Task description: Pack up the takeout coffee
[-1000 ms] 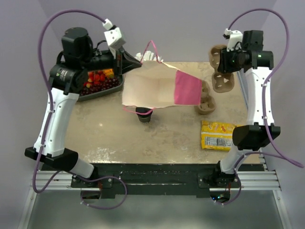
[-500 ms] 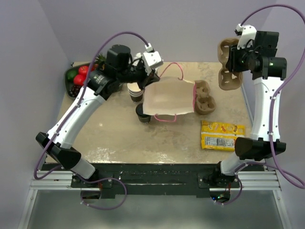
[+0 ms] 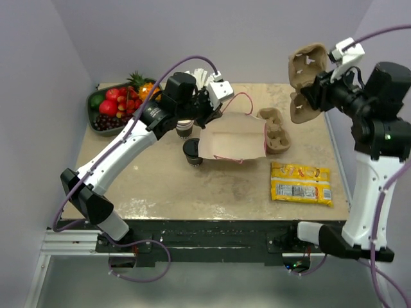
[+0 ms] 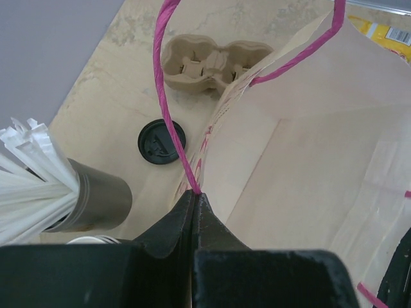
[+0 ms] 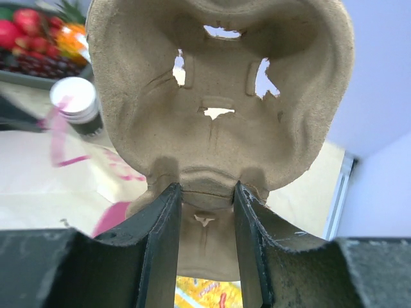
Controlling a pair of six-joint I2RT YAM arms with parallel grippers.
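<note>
The takeout coffee (image 3: 192, 152), a dark cup with a black lid (image 4: 162, 142), stands on the table just left of a tan paper bag (image 3: 232, 135). My left gripper (image 3: 215, 108) is shut on the bag's pink handle (image 4: 168, 96), pinching it at the fingertips (image 4: 194, 192), and the bag (image 4: 308, 160) hangs open below. My right gripper (image 3: 322, 86) holds a brown pulp cup carrier (image 3: 306, 80) in the air at the far right. Its fingers (image 5: 162, 244) are clamped on the carrier's middle ridge (image 5: 218, 96).
A second pulp carrier (image 3: 275, 131) lies right of the bag. A stack of white-rimmed cups (image 3: 184, 128) and a grey holder of white straws (image 4: 96, 202) stand behind the coffee. A fruit tray (image 3: 115, 106) sits far left, a yellow snack packet (image 3: 300, 183) near right.
My left arm has swung the bag from high in the air down and right, next to the coffee. My right arm has lifted the carrier higher and turned it.
</note>
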